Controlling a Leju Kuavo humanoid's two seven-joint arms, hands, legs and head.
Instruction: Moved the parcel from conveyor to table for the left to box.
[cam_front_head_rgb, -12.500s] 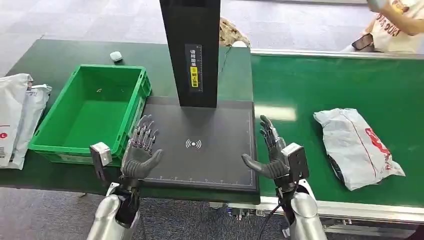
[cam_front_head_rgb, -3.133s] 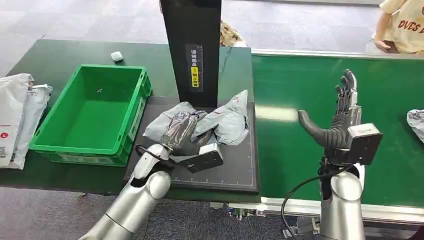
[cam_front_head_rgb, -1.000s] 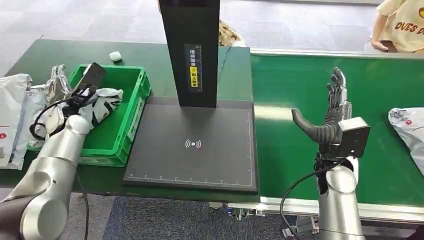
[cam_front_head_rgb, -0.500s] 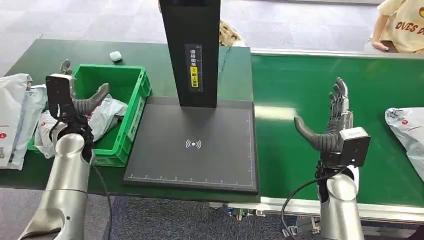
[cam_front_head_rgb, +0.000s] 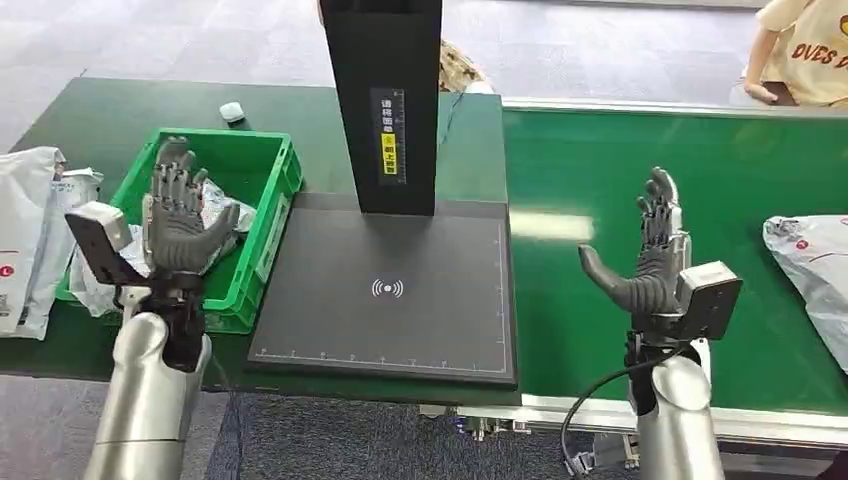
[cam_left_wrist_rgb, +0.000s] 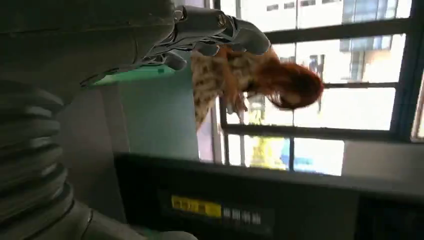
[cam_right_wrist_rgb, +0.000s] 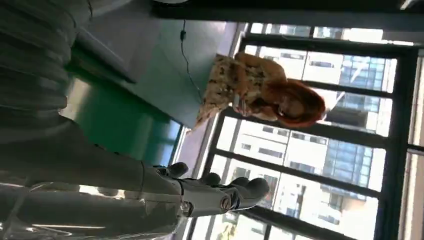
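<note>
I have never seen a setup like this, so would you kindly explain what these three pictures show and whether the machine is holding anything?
This is a humanoid robot with two silver arms ending in fingered hands. The wide picture is from its head, looking down at a green table and conveyor belt. The other two come from cameras at its wrists, turned sideways, looking past the fingers toward windows and a person. The left hand is raised over a green crate, fingers spread, holding nothing; a grey parcel lies in the crate. The right hand is also open, above the belt. Another parcel lies on the belt at the far right. Between them is a black scanning pad under a black column.
</note>
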